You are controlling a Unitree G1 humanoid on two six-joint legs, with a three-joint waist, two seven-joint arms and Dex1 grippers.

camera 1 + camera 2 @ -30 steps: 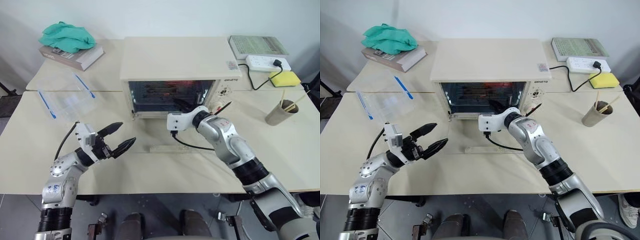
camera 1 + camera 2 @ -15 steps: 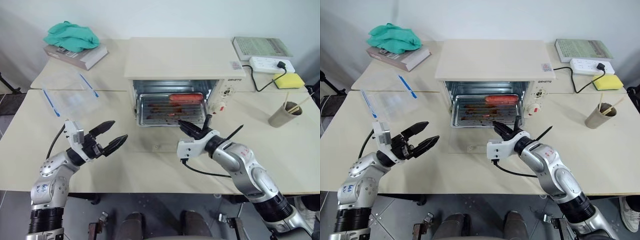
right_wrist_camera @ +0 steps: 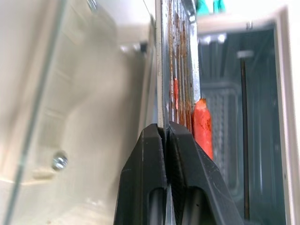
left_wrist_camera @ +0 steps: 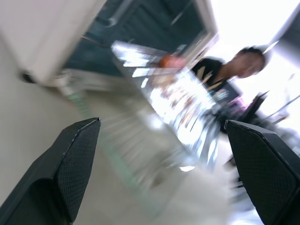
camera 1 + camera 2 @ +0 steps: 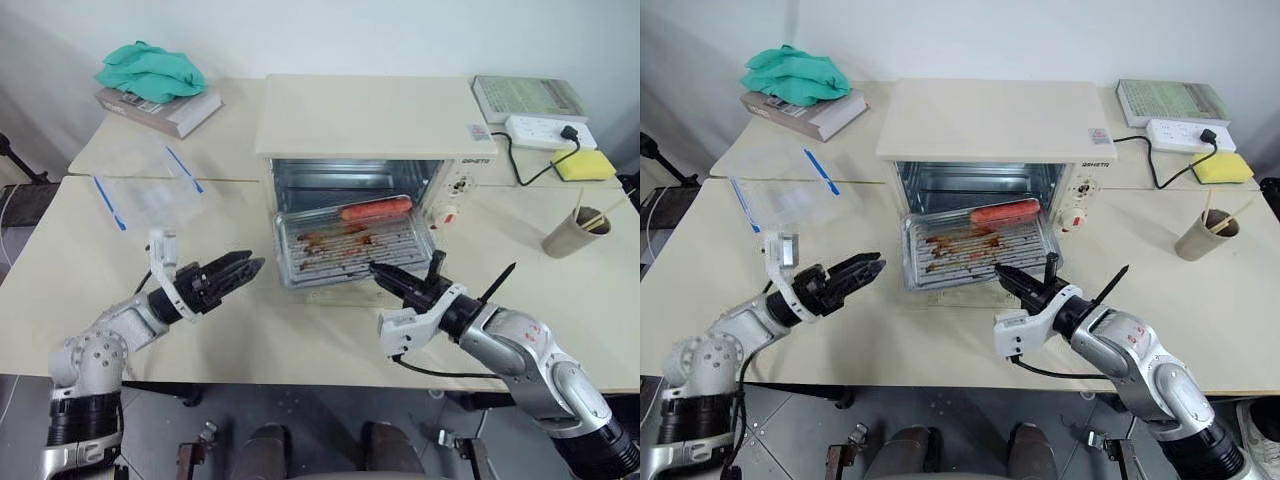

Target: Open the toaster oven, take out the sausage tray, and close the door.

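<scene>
While the shiny ribbed silver sausage tray (image 5: 352, 246) juts half out of the cream-white boxy toaster oven (image 5: 372, 130), its near rim is pinched by the closed right end effector (image 5: 381, 274). Being stiff, light and greasy, it is best supported on its left edge by the wide-open, empty left end effector (image 5: 243, 272).

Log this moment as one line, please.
door: open flat | right gripper: shut on shiny silver ribbed sausage tray, partly out of cream-white toaster oven | left gripper: open, beside

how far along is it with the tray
Done: the door lies folded down flat, oven open. In hand: the right gripper is shut on the front edge of the tray, which sticks partly out with the sausage on it; the left gripper waits open beside it. Left: tray fully out, door closed.
</scene>
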